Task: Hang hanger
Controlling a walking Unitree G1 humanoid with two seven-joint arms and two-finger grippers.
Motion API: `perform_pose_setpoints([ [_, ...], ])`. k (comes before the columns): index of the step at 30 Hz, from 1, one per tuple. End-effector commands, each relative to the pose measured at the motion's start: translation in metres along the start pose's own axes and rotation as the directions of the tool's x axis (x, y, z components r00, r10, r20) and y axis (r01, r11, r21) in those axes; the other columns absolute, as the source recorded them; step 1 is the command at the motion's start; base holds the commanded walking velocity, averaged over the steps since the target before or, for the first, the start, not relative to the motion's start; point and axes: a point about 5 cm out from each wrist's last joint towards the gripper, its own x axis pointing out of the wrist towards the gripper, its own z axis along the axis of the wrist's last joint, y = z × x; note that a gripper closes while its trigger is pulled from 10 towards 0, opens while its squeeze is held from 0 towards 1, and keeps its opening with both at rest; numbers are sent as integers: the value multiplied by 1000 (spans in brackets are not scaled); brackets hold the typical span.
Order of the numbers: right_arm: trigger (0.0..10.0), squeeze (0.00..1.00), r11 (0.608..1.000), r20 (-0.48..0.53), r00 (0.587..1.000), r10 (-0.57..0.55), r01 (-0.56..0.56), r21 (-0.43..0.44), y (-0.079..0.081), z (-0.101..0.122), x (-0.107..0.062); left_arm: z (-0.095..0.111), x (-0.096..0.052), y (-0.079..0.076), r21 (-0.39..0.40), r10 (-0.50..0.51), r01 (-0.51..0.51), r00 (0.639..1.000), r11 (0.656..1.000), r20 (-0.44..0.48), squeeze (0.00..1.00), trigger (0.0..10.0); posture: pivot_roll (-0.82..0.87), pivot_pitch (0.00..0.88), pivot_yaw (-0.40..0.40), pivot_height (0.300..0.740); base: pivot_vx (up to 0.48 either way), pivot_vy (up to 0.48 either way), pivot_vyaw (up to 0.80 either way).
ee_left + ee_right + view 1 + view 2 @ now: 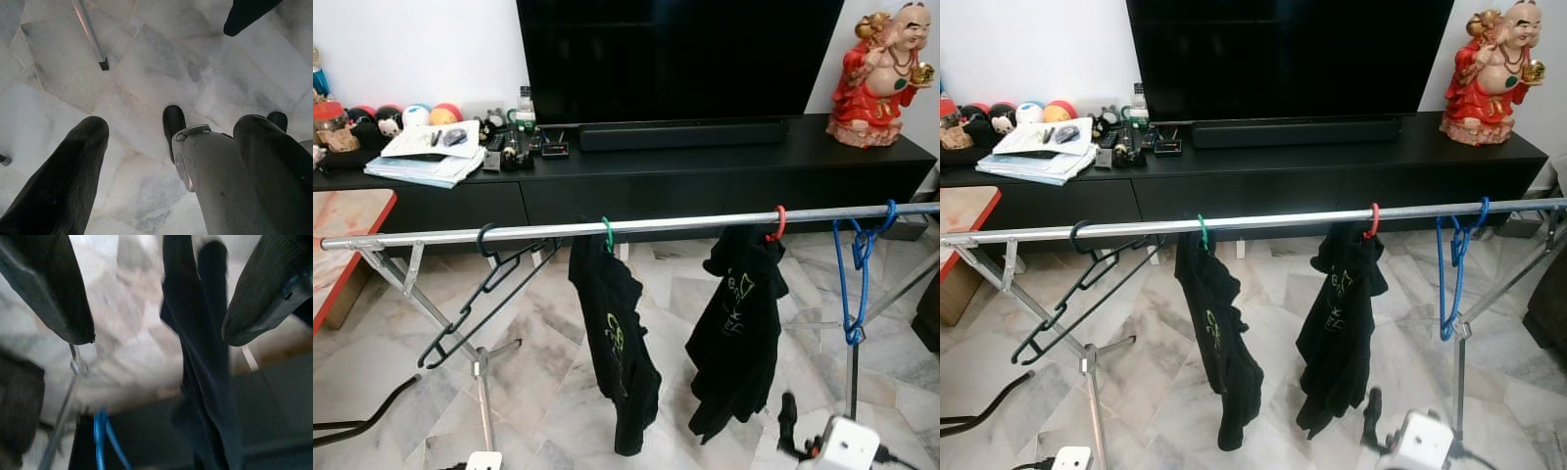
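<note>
Already on the rail: hangers hung, both grippers empty

Right now the silver rail (607, 228) of the drying rack carries four hangers. An empty black hanger (475, 304) hooks on at my left and tilts steeply, probably because nothing weights it. A green-hooked hanger (607, 235) and a red-hooked hanger (778, 223) each hold a black shirt (617, 343), so they hang straight down. An empty blue hanger (857, 279) dangles near the right end.

My right gripper (156, 308) is low, in front of the rack; its fingers (54, 293) are spread wide with nothing between them. Its wrist view looks forward and slightly down past the dark cloth and the blue hanger, an angle my head camera lacks. My left gripper (171, 147) hangs idle, also spread and empty, pointing at the marble floor (146, 73) beside a rack foot (103, 63).

I judge the hanging step done. The black TV counter (705, 166) stands behind the rack.
</note>
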Motion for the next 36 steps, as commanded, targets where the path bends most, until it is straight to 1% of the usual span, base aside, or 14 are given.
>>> perform_pose_setpoints([
  [1, 10000, 0, 1000, 6, 1000, 31, -31, 3, 8, 4, 3, -5, -1, 1, 17, 3, -2, 1000, 1000, -23, 0, 10000, -13, 15, 13, 740, 0, 0, 0],
  [2, 10000, 0, 999, 14, 999, 48, -48, 7, 13, 8, 7, -5, -1, 1, 17, 1, -1, 1000, 1000, -22, 0, 10000, -13, 15, 13, 740, 0, 0, 0],
  [5, 10000, 0, 998, 15, 998, 58, -58, 9, 18, 10, 9, -4, 0, 0, 17, 0, 1, 1000, 1000, -21, 0, 10000, -8, 4, 11, 740, 0, 0, 0],
  [6, 10000, 0, 997, 8, 997, 78, -78, 9, 23, 11, 10, -4, 0, 0, 19, -2, 2, 1000, 1000, -22, 0, 10000, -3, 0, 13, 740, 0, 0, 0],
  [9, 10000, 0, 993, -22, 993, 114, -114, 2, 30, 8, 8, -4, 0, 0, 20, -2, 3, 1000, 1000, -23, 0, 10000, -4, 0, 14, 740, 0, 0, 0],
  [13, 10000, 0, 990, -20, 990, 143, -143, -13, 35, 8, 5, -4, -1, 1, 22, 0, 1, 1000, 1000, -25, 0, 10000, 0, 0, 14, 740, 0, 0, 0],
  [23, 10000, 0, 994, 18, 994, 105, -105, 2, 29, 21, 10, -3, -1, 1, 18, -11, 12, 1000, 1000, -22, 0, 10000, -7, 0, 16, 740, 0, 0, 0],
  [32, 10000, 0, 996, 29, 996, 87, -87, -1, 28, 27, 15, -1, 0, 0, 8, -9, 9, 1000, 1000, -15, 0, 10000, -1, 18, 8, 740, 269, 0, 0],
  [36, 10000, 0, 996, 33, 996, 84, -84, 1, 29, 29, 17, -5, -1, 3, 3, -1, 1, 1000, 1000, -26, 0, 10000, 4, 25, 9, 740, 271, 0, 0],
])
